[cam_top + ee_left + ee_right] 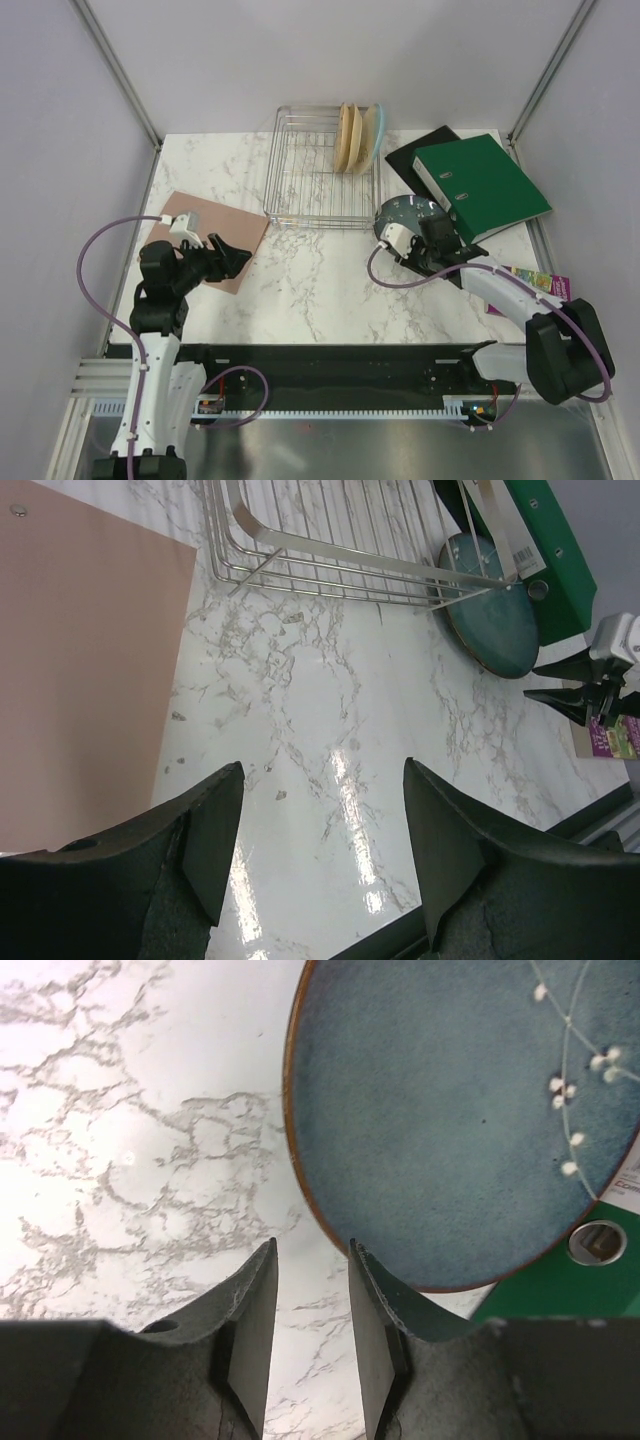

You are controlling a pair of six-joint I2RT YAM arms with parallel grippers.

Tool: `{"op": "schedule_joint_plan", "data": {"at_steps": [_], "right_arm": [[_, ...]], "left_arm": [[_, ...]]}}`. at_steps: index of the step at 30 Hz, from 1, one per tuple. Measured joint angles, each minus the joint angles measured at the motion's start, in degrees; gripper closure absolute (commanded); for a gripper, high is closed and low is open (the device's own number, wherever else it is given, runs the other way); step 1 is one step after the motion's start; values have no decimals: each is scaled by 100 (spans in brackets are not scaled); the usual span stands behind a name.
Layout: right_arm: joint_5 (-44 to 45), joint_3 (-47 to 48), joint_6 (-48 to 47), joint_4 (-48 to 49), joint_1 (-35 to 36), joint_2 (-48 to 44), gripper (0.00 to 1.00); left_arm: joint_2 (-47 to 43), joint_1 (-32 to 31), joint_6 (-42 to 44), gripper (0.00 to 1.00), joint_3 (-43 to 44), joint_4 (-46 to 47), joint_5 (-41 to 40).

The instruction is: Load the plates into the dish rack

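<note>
The dish rack (318, 178) is a silver wire basket at the back middle of the table; its near edge shows in the left wrist view (330, 565). Two cream-yellow plates (349, 137) and a cream plate with light blue (377, 130) stand upright in its right side. The dark slate-blue plate (408, 212) lies right of the rack, against the green binder; it also shows in the right wrist view (450, 1110) and the left wrist view (495, 620). My right gripper (312, 1245) is open with a narrow gap, empty, its tips just short of the plate's near rim. My left gripper (323, 763) is part open and empty over the right edge of the pink-brown board.
A green ring binder (482, 186) lies on a black folder (424, 148) at the back right. A pink-brown board (215, 240) lies at the left under my left gripper (240, 260). A colourful booklet (530, 283) lies at the right edge.
</note>
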Motion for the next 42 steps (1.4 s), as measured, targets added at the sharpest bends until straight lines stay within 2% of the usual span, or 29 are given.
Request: {"op": "schedule_joint_plan", "data": {"at_steps": [5,11,19,21,23,27,32,42], "right_arm": [[-68,-494,-120,85,17,-424,63],[103,-1335,-323,942,127,-625,71],[649,-2249,-691,3047,286,-476,74],[695,-2409,-778,3442,293,-424,86],[710,-2511,-876,3705,293,-358,94],[719,-2806,-1073,4210,332,-334,94],[761,-3158,-1257,4669,400,-479,83],[640,-3320,-1801,5230,442,-251,82]], "left_arm": [[2,44,-37,28,-9,4,61],[4,162,-55,28,-15,4,79],[68,387,-61,28,-15,4,111],[81,446,-61,27,-15,4,118],[92,485,-63,27,-15,4,127],[109,557,-66,27,-20,4,170],[149,623,-101,27,-52,11,212],[275,680,-140,27,-127,66,254]]}}
